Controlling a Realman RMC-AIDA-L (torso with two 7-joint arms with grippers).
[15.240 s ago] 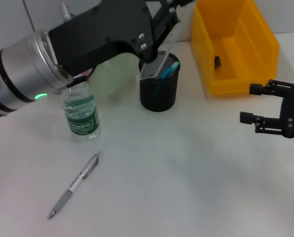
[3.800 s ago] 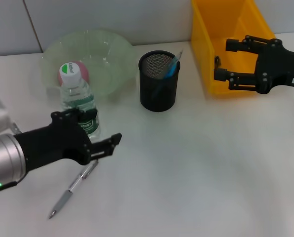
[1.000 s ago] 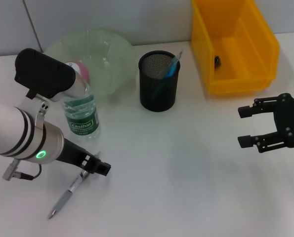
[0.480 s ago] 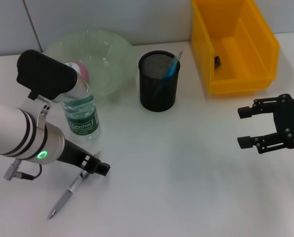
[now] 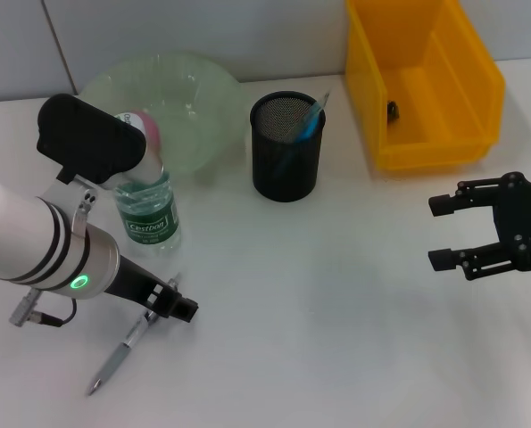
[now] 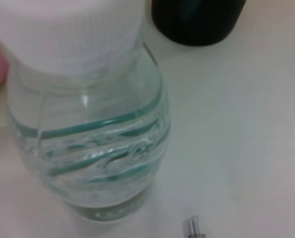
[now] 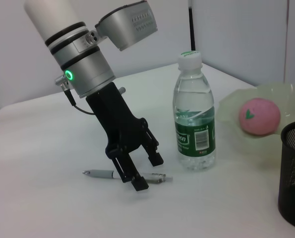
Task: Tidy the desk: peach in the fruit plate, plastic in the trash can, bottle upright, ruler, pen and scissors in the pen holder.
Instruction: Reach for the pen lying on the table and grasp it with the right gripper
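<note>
A grey-and-clear pen (image 5: 129, 339) lies flat on the white desk at the front left. My left gripper (image 5: 170, 303) is down over its upper end, open, with one finger on each side of the pen (image 7: 100, 173) in the right wrist view, where the left gripper (image 7: 148, 172) shows clearly. The water bottle (image 5: 146, 209) stands upright just behind it. The pink peach (image 5: 146, 127) rests in the green fruit plate (image 5: 194, 89). The black mesh pen holder (image 5: 287, 152) holds a blue item and a clear strip. My right gripper (image 5: 466, 234) hovers open at the right.
The yellow bin (image 5: 443, 134) stands at the back right with a small dark object (image 5: 391, 109) inside. The bottle (image 6: 88, 139) fills the left wrist view, close to that arm. Bare desk lies between the two arms.
My left arm has moved across and a long way down over the pen. The right gripper has barely moved. The pen lies where it was.
</note>
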